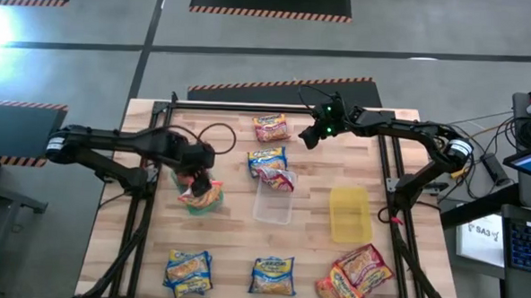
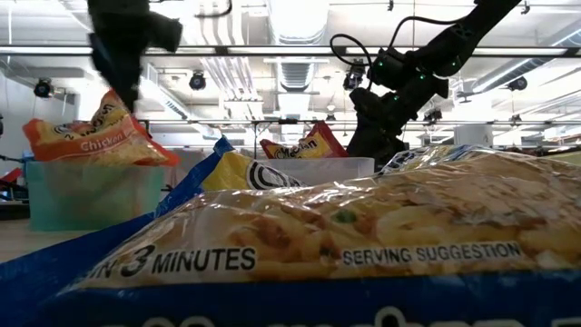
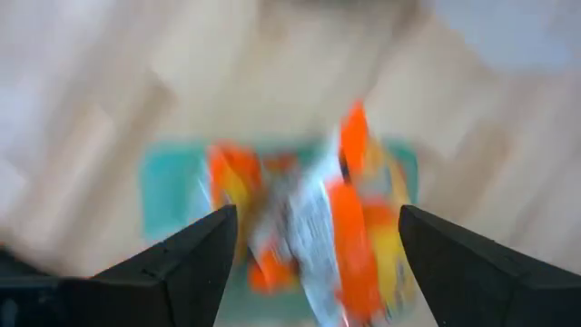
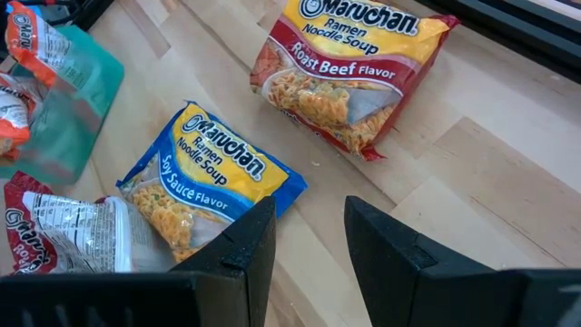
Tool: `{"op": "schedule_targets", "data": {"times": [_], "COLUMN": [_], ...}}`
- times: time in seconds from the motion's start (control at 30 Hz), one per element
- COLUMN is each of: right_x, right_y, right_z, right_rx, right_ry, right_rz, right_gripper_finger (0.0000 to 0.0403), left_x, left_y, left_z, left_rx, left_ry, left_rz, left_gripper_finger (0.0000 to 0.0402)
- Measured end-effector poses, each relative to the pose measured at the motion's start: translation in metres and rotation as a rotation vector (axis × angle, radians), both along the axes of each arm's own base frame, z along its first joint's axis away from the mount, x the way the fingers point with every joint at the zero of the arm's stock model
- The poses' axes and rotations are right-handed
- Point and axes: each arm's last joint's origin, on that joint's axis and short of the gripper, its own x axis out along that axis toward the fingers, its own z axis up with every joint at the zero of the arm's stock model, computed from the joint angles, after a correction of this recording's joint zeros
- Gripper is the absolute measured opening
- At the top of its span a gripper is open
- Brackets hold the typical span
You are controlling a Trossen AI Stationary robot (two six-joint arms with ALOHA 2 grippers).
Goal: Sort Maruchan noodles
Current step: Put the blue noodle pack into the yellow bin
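The orange noodle packets [image 1: 201,196] are piled in the green bin [image 1: 202,206], near the left edge of the table [image 1: 225,255]. They stick up over its rim. The left gripper [image 1: 195,175] hangs just above that pile with its fingers spread wide, and it holds nothing.

The clear bin [image 1: 273,206] sits in the middle of the table. A red packet [image 1: 278,175] leans on its far rim, partly inside it. A blue packet [image 1: 265,156] lies flat on the wood, touching that red one. Farther back, near the far edge, lies another red packet [image 1: 271,128], a Roast Beef one.

The yellow bin [image 1: 350,215] stands to the right of the clear bin, and I can see no packet in it.

Along the near edge lie three blue packets [image 1: 187,270], two overlapping toward the left corner and one in the middle [image 1: 272,275]. A heap of red packets [image 1: 356,274] lies near the right corner.

The right gripper [image 1: 313,133] hangs over the far edge, close to the Roast Beef packet. Its fingers stand a little apart and hold nothing.
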Motion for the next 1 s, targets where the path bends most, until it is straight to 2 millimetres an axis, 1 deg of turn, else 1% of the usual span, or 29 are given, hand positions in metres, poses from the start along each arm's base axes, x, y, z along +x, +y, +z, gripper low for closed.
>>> {"op": "schedule_targets", "data": {"times": [0.13,0.23,0.37,0.6,0.73,0.87,1.0], "right_x": [0.0,0.0,0.0,0.0,0.0,0.0,0.0], "right_y": [0.0,0.0,0.0,0.0,0.0,0.0,0.0], "right_z": [0.0,0.0,0.0,0.0,0.0,0.0,0.0], "right_rx": [0.0,0.0,0.0,0.0,0.0,0.0,0.0], "right_ry": [0.0,0.0,0.0,0.0,0.0,0.0,0.0], "right_rz": [0.0,0.0,0.0,0.0,0.0,0.0,0.0], "right_gripper_finger": [0.0123,0.0123,0.0123,0.0123,0.0123,0.0123,0.0123], "left_x": [0.015,0.027,0.042,0.065,0.076,0.092,0.104], "left_y": [0.005,0.014,0.032,0.076,0.097,0.107,0.112], "left_z": [0.001,-0.011,-0.027,-0.041,-0.058,-0.078,-0.091], "left_rx": [0.143,0.216,0.27,0.213,0.151,0.136,0.163], "left_ry": [-0.1,-0.128,-0.158,-0.26,-0.285,-0.304,-0.327], "left_rz": [-0.071,-0.07,-0.078,-0.097,-0.106,-0.128,-0.155], "left_gripper_finger": [0.0288,0.0288,0.0288,0.0288,0.0288,0.0287,0.028]}}
